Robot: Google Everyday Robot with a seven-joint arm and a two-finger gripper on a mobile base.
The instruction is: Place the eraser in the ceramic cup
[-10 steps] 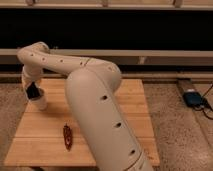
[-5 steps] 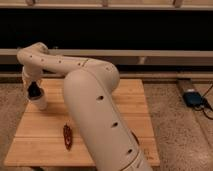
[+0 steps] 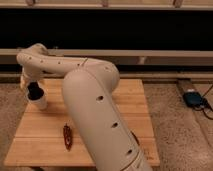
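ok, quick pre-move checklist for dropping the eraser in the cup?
1. Pincer directly above the ceramic cup: ok.
2. Cup upright on the wooden table: ok.
3. Eraser held in the pincer: cannot tell, only a dark shape at the cup's mouth.
4. Dark red object well apart from the cup: ok.
5. Cup interior free: cannot tell, the opening is dark and partly hidden by the pincer.

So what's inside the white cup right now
The gripper hangs directly over the ceramic cup, and there's only a dark shape at the cup's mouth. I can't tell what, if anything, is inside the cup.
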